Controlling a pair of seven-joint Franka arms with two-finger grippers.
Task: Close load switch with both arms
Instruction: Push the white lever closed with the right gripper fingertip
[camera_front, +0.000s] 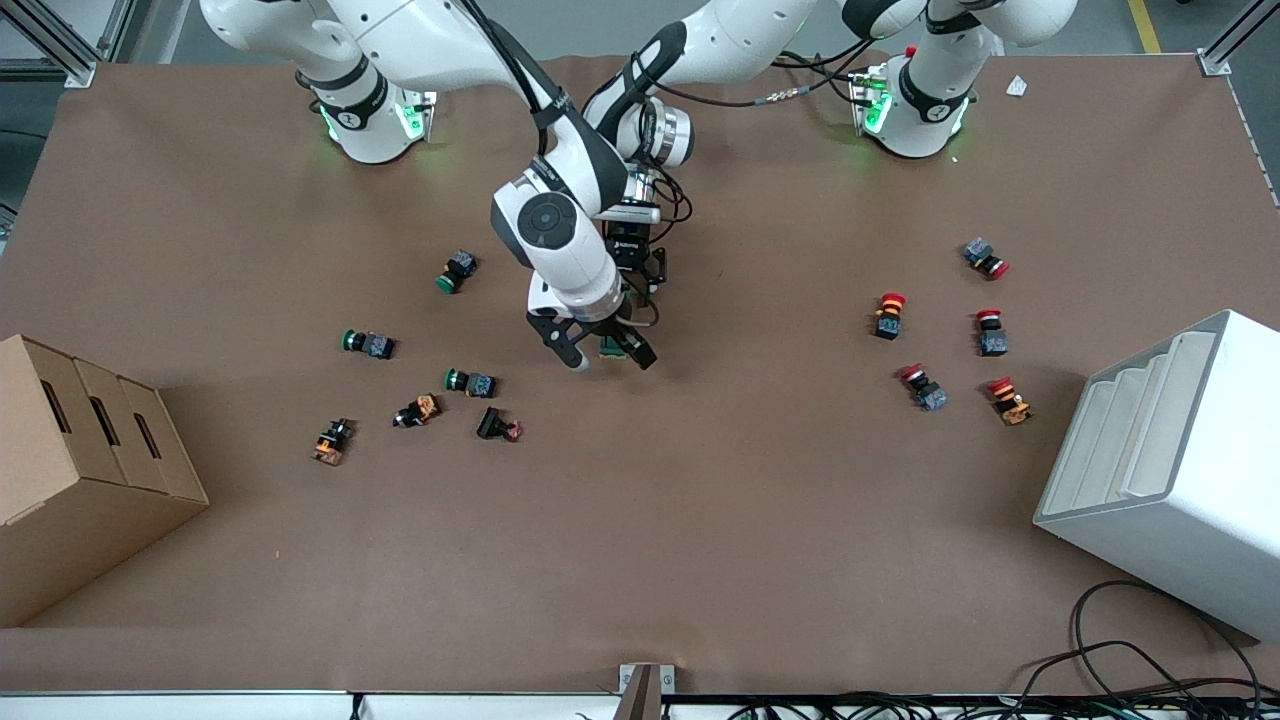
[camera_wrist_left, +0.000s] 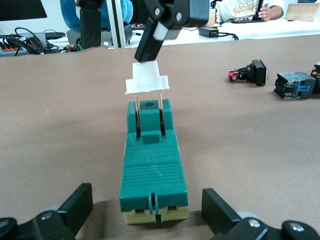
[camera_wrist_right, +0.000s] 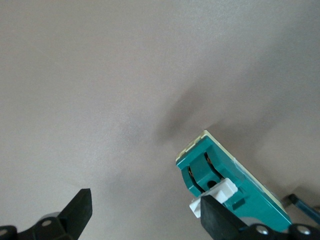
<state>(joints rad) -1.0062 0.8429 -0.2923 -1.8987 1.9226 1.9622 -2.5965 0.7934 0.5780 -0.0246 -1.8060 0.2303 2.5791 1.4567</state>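
Note:
The load switch (camera_front: 612, 347), a dark green block on a cream base (camera_wrist_left: 152, 165), lies on the brown table near its middle. Its white lever (camera_wrist_left: 146, 80) stands raised on two copper blades. My left gripper (camera_wrist_left: 146, 200) is open and low, its fingers (camera_wrist_left: 75, 207) straddling the switch's end away from the lever with gaps on both sides. My right gripper (camera_wrist_right: 147, 200) is open over the switch (camera_wrist_right: 250, 192), and one of its fingers (camera_wrist_right: 215, 215) rests against the lever (camera_wrist_right: 225, 192). In the front view the right gripper (camera_front: 608, 358) largely covers the switch, with the left gripper (camera_front: 648, 295) beside it.
Green push buttons (camera_front: 458, 270) (camera_front: 368, 343) (camera_front: 470, 382) and orange and black ones (camera_front: 418, 411) lie toward the right arm's end. Red buttons (camera_front: 889, 315) lie toward the left arm's end. A cardboard box (camera_front: 80, 470) and a white bin (camera_front: 1170, 470) stand at the table's ends.

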